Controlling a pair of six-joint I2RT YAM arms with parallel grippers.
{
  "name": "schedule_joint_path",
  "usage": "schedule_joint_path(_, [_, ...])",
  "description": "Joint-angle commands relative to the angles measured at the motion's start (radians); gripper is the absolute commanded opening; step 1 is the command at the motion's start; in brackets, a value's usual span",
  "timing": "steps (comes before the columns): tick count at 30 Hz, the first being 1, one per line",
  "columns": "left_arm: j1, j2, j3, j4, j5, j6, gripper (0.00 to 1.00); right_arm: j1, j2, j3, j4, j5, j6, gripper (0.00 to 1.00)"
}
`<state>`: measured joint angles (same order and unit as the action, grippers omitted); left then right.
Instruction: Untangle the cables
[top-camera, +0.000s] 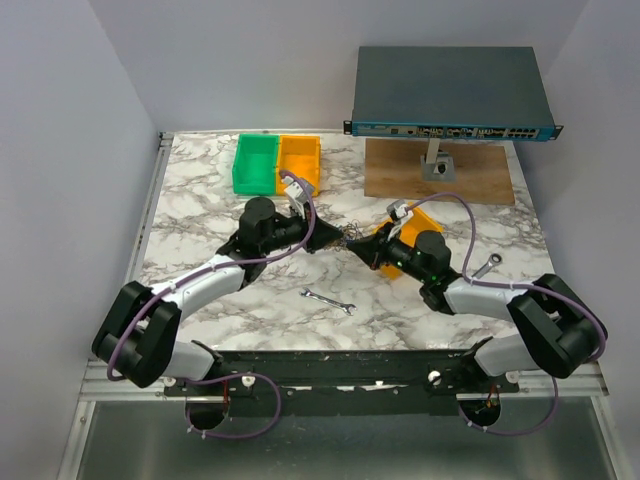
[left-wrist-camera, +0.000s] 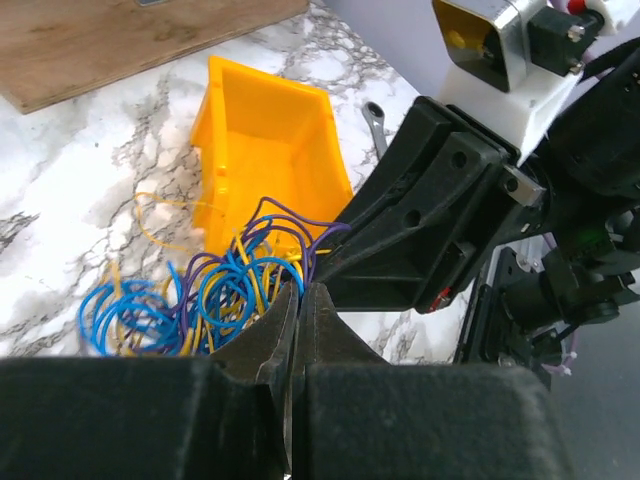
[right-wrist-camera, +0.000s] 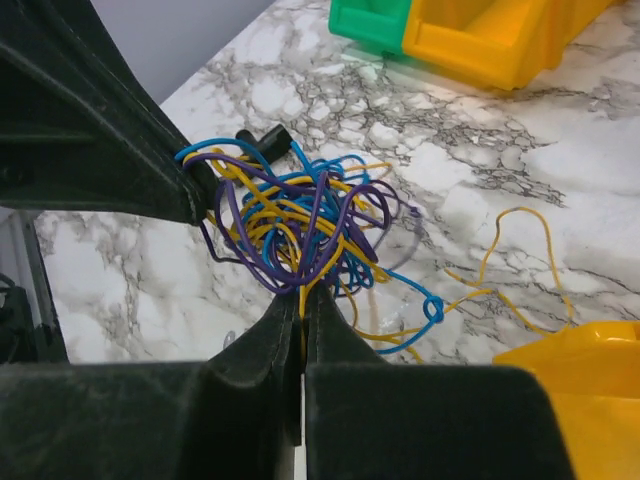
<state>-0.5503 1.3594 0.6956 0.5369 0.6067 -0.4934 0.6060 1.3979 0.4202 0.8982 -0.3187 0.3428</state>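
The cables (right-wrist-camera: 300, 215) are a knot of thin blue, yellow and purple wires stretched between my two grippers at mid-table (top-camera: 348, 238). My right gripper (right-wrist-camera: 303, 292) is shut, and a yellow strand runs down between its jaws. Opposite it, my left gripper (left-wrist-camera: 301, 288) is shut at the edge of the same bundle (left-wrist-camera: 215, 295). In the right wrist view, blue and purple strands come out of the left gripper's fingertips (right-wrist-camera: 185, 165). One yellow strand (right-wrist-camera: 520, 260) trails loose over the marble.
A yellow bin (top-camera: 415, 235) lies just behind the right gripper. A green bin (top-camera: 257, 163) and an orange bin (top-camera: 300, 160) stand at the back. One wrench (top-camera: 330, 300) lies near the front and another (top-camera: 485, 266) to the right. A wooden board (top-camera: 440, 170) carries a network switch (top-camera: 450, 95).
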Motion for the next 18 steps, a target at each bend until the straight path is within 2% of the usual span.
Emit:
schedule_joint_path(1, [-0.002, -0.057, -0.002, -0.009, -0.090, 0.046, 0.00, 0.001, -0.030, -0.010, 0.002, 0.076, 0.005, 0.01])
schedule_joint_path(4, [0.005, -0.105, -0.035, -0.031, -0.216, 0.049, 0.00, 0.001, -0.055, -0.021, -0.019, 0.186, 0.017, 0.01])
schedule_joint_path(7, [0.011, -0.160, -0.066, -0.084, -0.391, 0.038, 0.00, 0.001, -0.088, -0.034, -0.059, 0.374, 0.038, 0.01])
schedule_joint_path(10, [0.017, -0.227, -0.097, -0.187, -0.688, -0.004, 0.00, 0.001, -0.117, -0.047, -0.118, 0.612, 0.093, 0.01])
schedule_joint_path(13, [0.024, -0.285, -0.131, -0.226, -0.899, -0.028, 0.00, 0.001, -0.140, -0.061, -0.146, 0.794, 0.148, 0.01])
schedule_joint_path(18, [0.024, -0.333, -0.170, -0.218, -0.996, -0.055, 0.00, 0.001, -0.155, -0.084, -0.128, 0.887, 0.191, 0.01])
